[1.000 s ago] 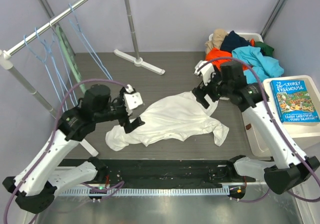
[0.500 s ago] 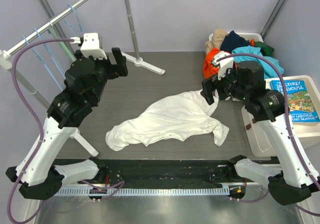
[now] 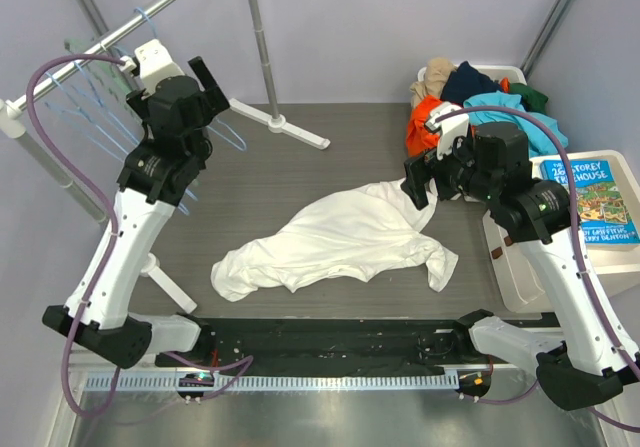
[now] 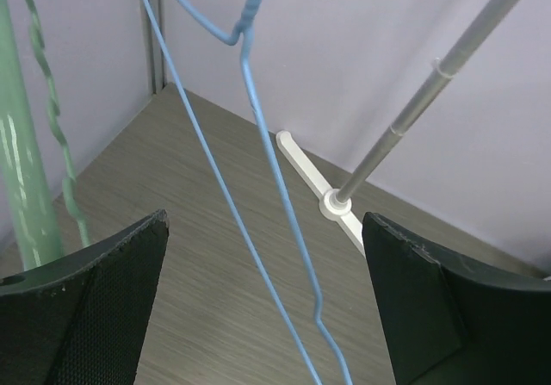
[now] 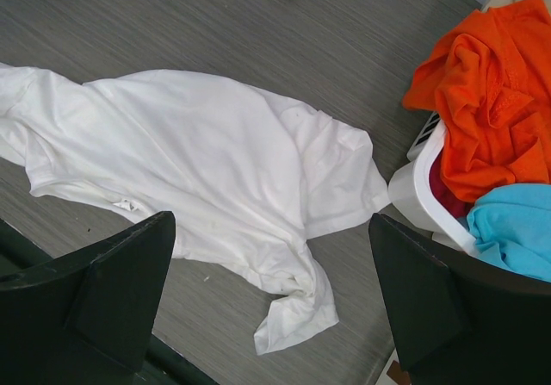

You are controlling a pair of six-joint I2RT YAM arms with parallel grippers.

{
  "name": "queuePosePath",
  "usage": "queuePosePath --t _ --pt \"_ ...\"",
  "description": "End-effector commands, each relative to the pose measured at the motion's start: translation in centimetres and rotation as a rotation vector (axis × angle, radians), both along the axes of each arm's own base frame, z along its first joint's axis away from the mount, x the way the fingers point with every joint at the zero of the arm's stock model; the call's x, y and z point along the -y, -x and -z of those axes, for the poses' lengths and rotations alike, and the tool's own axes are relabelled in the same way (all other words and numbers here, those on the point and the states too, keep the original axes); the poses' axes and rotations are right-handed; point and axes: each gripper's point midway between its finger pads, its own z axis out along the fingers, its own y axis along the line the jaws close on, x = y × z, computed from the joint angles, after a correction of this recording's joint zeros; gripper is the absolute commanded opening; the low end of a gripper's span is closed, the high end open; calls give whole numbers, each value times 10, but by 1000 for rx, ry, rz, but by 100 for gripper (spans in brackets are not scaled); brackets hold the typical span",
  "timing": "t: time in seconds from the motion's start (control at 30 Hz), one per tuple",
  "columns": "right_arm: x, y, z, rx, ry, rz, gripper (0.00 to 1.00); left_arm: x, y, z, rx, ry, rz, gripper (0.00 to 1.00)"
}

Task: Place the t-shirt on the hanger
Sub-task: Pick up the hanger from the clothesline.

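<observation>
The white t-shirt (image 3: 340, 237) lies crumpled on the dark table, between the arms; it also shows in the right wrist view (image 5: 198, 161). No print shows on it. My left gripper (image 3: 212, 82) is open and raised by the clothes rail. In the left wrist view the thin light-blue wire hanger (image 4: 258, 161) hangs between the open jaws of the left gripper (image 4: 265, 221), and neither jaw touches it. My right gripper (image 3: 415, 182) is open and empty above the t-shirt's right edge, as the right wrist view (image 5: 271, 221) also shows.
More light-blue hangers (image 3: 90, 102) and a pale-green hanger (image 4: 26, 170) hang on the slanted rail (image 3: 150, 12). A pole with a white foot (image 3: 280, 122) stands behind. A white basket (image 5: 413, 191) holds orange (image 5: 482, 83) and turquoise (image 5: 516, 230) garments. A book (image 3: 590, 202) lies at the right.
My left arm has left its place above the t-shirt and swung up and back-left to the rail, open around the hanger. My right gripper rose a little higher above the t-shirt, then stayed still.
</observation>
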Motion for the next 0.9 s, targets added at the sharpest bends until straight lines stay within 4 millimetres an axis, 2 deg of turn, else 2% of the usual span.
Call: queuePosePath --t 0.0,0.2,0.4,0.47,0.5,0.57,0.6,0.67,0.8,0.87 --pt "0 7 -18 46 -41 -1 100 -3 -16 -3 50 129 -7 92" --pt "1 8 -12 36 -34 -2 100 -1 -40 4 80 120 -6 86" --pt "2 10 -9 35 -30 -3 100 1 -60 10 109 97 5 71" --pt "2 10 -8 34 -27 1 100 0 -65 10 116 99 4 61" --pt "3 11 -9 37 -27 0 100 1 -67 9 124 99 6 53" --pt "3 11 -6 34 -22 0 100 1 -67 6 136 101 17 45" --pt "3 11 -5 31 -21 0 99 3 -67 1 150 104 27 38" --pt "4 12 -2 25 -19 0 100 8 -67 -5 165 108 59 32" --pt "3 12 -3 27 -25 -4 100 11 -65 -21 201 98 93 12" --pt "2 12 -4 28 -27 -5 100 14 -61 -30 219 87 119 7"
